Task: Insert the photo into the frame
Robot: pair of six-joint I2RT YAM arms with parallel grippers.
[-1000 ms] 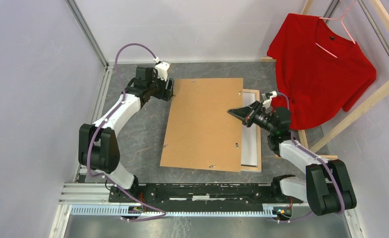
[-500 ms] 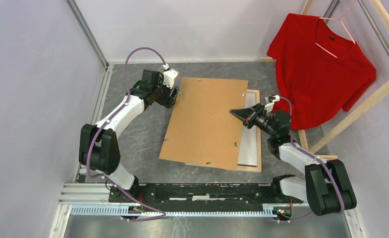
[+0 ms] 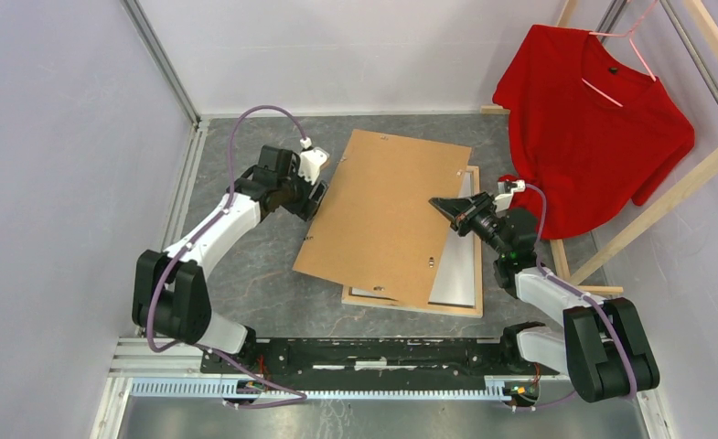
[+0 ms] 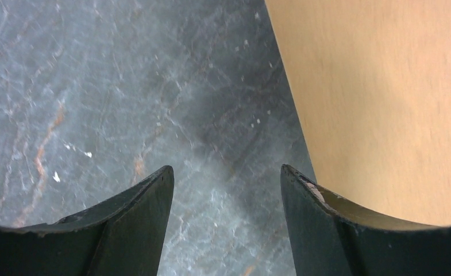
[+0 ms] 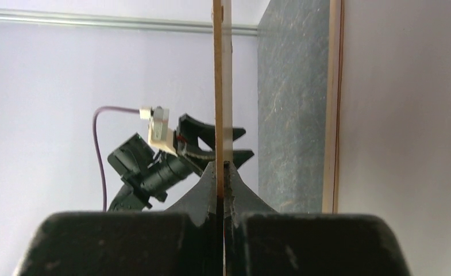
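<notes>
The frame [image 3: 455, 311] lies flat on the table, right of centre, bare light-wood back up. Only its near rail and right rail show, because a tilted brown board [image 3: 382, 219] covers the rest. Inside the rails lies what looks like the photo [image 3: 457, 270], plain white reverse up, no print showing.

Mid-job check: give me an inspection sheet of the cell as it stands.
Surface: grey marbled table.
Job's things: frame lies reverse up, partly under the hardboard sheet, which sits askew; pale panel inside it; photo print not identifiable.
Clutter: nothing seen.
Grippers: right gripper jaws shut on the sheet's right edge; left gripper jaws open at its left edge, gripping nothing.
Cables: purple cable loops above the left arm.
Surroundings: red T-shirt hanging on wooden rack, far right.
</notes>
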